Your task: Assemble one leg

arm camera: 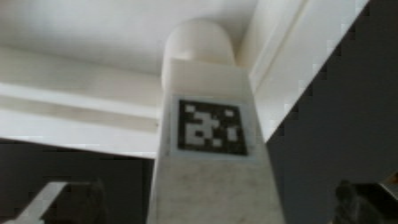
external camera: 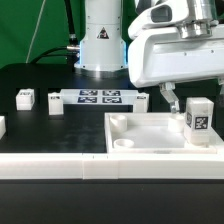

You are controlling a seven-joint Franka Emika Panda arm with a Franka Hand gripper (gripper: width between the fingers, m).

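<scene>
1 leg (external camera: 198, 118) stands upright over the far-right part of the tray (external camera: 150, 150) in the exterior view, its black-and-white marker tag facing the camera. Its foot rests on the tray floor. The gripper (external camera: 184, 104) hangs around the upper part of the leg, below the arm's bulky white wrist housing. 1 finger (external camera: 168, 98) shows just beside the leg on the exterior view's left, and the other is hidden.

In the wrist view the leg fills the middle as a tall white post with a rounded end. Its tag (arm camera: 214, 128) sits about halfway along it. The 2 dark fingers (arm camera: 50, 200) show on either side with a gap between each and the post, so the pincer is apart and does not clamp the leg.

The marker board (external camera: 100, 98) lies flat behind the tray, in front of the robot base (external camera: 100, 40). Further to the exterior view's left sit 2 small white blocks (external camera: 25, 97) (external camera: 55, 103), well apart from the leg. The table (external camera: 50, 135) is black.
</scene>
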